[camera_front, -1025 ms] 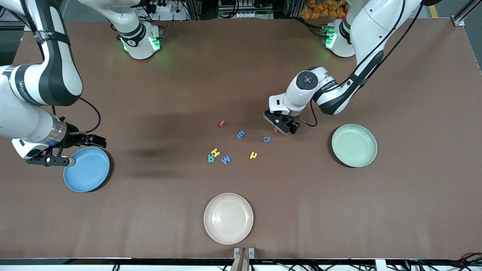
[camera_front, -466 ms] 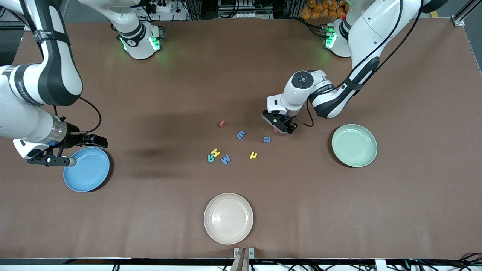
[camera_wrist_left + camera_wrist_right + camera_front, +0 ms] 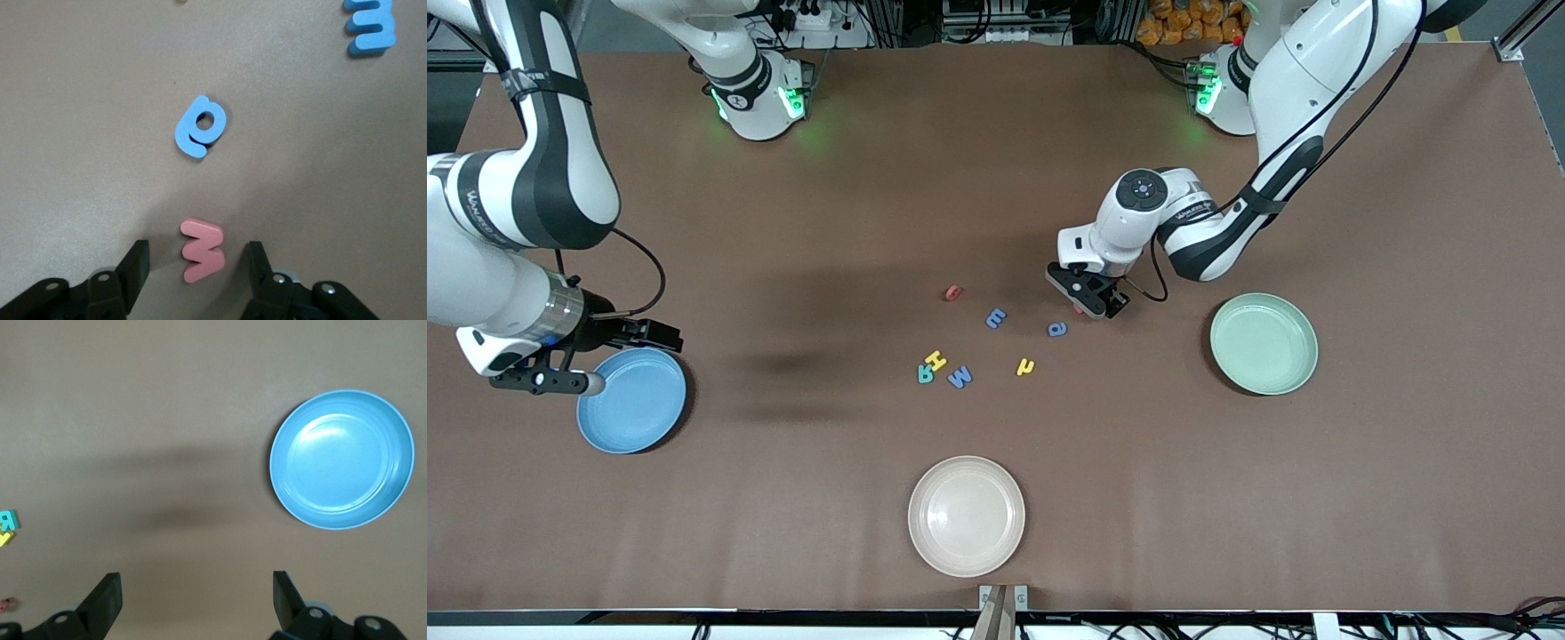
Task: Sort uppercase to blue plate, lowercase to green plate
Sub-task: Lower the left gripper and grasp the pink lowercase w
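The red w (image 3: 1079,308) (image 3: 202,251) lies flat on the table between the fingers of my left gripper (image 3: 1089,302) (image 3: 197,253), which is open, with a gap on each side. Close by are the blue a-like letter (image 3: 1057,329) (image 3: 201,125) and blue E-shaped letter (image 3: 996,317) (image 3: 371,27). Yellow h (image 3: 1026,366), blue M (image 3: 960,377), yellow H (image 3: 935,360), green R (image 3: 925,374) and the red rounded letter (image 3: 953,292) lie mid-table. The green plate (image 3: 1263,343) sits toward the left arm's end. My right gripper (image 3: 618,358) (image 3: 197,587) waits open over the blue plate's (image 3: 631,400) (image 3: 340,470) rim.
A beige plate (image 3: 966,516) sits near the table's front edge, nearer the camera than the letters. Both arm bases stand along the table's back edge.
The left gripper's fingers have drawn closer together around the red w, and the gripper has come down slightly. The right arm has not moved.
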{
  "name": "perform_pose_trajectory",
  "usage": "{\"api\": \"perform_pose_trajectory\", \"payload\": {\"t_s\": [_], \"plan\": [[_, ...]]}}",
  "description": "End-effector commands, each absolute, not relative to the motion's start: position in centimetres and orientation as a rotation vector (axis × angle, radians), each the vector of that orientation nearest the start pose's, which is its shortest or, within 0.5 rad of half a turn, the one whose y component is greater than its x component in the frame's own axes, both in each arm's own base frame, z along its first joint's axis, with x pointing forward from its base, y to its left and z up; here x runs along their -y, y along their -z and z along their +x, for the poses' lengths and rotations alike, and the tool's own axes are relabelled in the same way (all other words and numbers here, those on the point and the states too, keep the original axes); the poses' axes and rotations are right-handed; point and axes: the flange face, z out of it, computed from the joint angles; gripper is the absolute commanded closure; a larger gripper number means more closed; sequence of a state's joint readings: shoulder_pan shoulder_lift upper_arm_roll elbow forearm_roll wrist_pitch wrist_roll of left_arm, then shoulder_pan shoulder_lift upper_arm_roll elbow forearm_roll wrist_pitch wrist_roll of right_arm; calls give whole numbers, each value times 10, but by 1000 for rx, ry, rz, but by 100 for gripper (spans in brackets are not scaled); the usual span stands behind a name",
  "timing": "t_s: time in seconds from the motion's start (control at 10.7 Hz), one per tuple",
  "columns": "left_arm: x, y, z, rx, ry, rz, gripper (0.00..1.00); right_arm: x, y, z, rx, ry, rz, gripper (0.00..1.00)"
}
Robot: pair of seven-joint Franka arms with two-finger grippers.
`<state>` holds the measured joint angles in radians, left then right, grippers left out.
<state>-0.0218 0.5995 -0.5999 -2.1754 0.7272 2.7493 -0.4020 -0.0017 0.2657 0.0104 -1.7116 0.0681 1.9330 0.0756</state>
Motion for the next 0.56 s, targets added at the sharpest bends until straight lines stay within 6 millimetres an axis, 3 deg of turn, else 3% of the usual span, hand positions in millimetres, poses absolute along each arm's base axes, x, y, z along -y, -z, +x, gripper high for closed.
{"api": "perform_pose_trajectory", "payload": {"t_s": [0.0,0.47], "plan": [[358,-169,437,-1234,256,-2967,40,-12,-429,634,-168,-51,-3052,0],[357,-167,437,-1250,256,-2954,61,-10,-413,644,-185,-9,-3046,0]]}}
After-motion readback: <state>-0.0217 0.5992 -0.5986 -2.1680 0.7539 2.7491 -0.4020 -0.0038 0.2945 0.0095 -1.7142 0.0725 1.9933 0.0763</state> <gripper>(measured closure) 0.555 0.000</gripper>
